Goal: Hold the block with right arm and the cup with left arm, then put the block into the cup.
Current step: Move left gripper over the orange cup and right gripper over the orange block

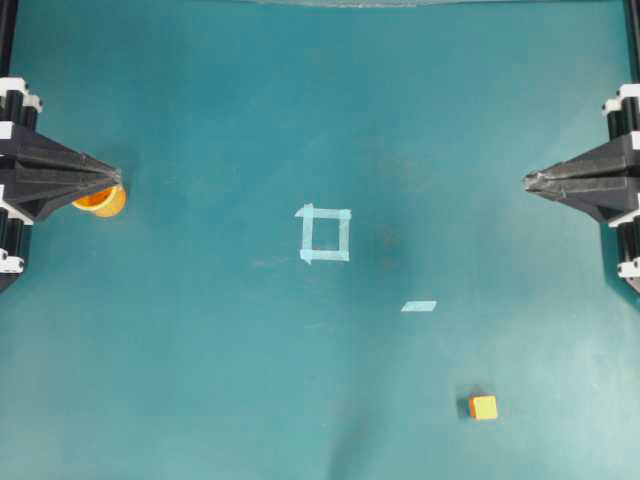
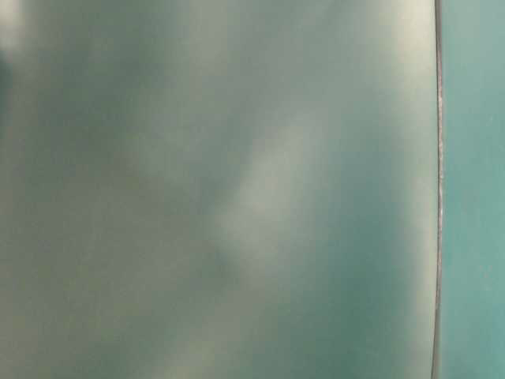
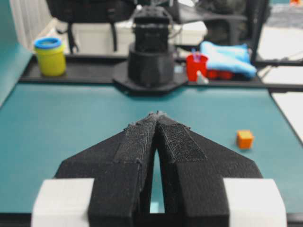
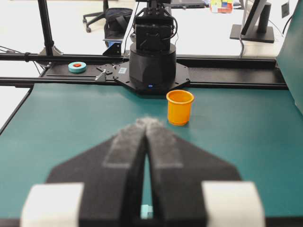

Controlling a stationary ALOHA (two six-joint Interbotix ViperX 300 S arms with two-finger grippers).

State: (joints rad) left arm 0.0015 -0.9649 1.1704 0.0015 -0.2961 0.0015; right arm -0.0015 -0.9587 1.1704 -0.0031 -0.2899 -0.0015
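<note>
Overhead view shows both arms parked at the table edges with fingers pressed together and empty, the left gripper just above the cup, the right gripper far from the block, so the task looks not begun.

Closed left end effector, block right

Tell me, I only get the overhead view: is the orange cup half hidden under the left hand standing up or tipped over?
Observer: Standing. The right wrist view shows the cup upright on the green mat, rim up.
Operator: Is the left hand open above it?
Observer: No. The left wrist view shows the left hand shut with nothing held.
</note>
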